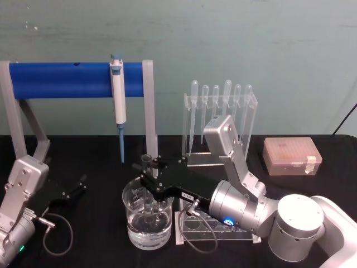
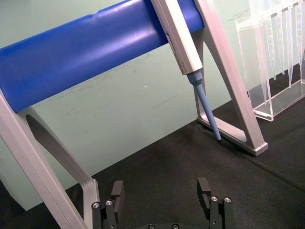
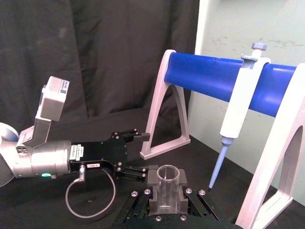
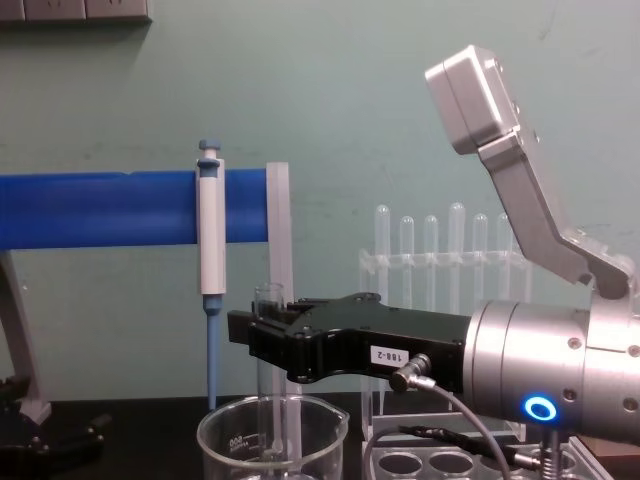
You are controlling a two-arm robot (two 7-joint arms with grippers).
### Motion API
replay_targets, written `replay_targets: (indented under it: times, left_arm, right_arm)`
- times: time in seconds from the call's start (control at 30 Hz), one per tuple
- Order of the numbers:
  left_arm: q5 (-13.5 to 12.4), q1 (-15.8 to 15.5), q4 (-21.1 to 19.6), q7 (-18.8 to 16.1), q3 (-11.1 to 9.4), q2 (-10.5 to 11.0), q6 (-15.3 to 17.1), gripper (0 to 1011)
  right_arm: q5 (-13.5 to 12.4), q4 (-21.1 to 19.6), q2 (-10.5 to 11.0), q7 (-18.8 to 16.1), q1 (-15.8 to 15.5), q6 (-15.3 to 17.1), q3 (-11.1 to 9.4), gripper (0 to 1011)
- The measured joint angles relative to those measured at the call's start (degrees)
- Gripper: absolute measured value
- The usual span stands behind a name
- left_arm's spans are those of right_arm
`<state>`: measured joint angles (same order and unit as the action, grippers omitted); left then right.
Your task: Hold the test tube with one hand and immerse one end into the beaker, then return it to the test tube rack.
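Observation:
My right gripper (image 1: 148, 170) is shut on the test tube (image 1: 147, 161), a clear glass tube that it holds upright just below the flared rim. The tube's lower end (image 4: 268, 420) reaches down inside the beaker (image 1: 133, 223), a wide clear glass with a spout and some water in it. In the right wrist view the tube's open rim (image 3: 167, 177) sits between the black fingers (image 3: 153, 206). From the chest, the right gripper (image 4: 262, 338) hangs over the beaker (image 4: 228, 442). My left gripper (image 2: 161, 191) rests open and empty at the table's left (image 1: 75, 187).
A blue bar on a grey frame (image 1: 72, 79) carries a blue-and-white pipettor (image 1: 117, 95) behind the beaker. A clear stand of thin pipettes (image 1: 220, 111) is at the back right, with an orange box (image 1: 292, 156) beside it. A clear rack with round holes (image 1: 195, 226) lies under my right wrist.

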<state>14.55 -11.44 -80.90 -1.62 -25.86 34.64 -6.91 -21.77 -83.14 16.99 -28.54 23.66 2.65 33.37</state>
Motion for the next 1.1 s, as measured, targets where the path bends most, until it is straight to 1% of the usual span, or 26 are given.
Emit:
replay_targets:
  times: [1.1]
  left_arm:
    - [0.0,0.0,0.0,0.0,0.0,0.0,0.0,1000]
  right_arm:
    - [0.0,0.0,0.0,0.0,0.0,0.0,0.0,225]
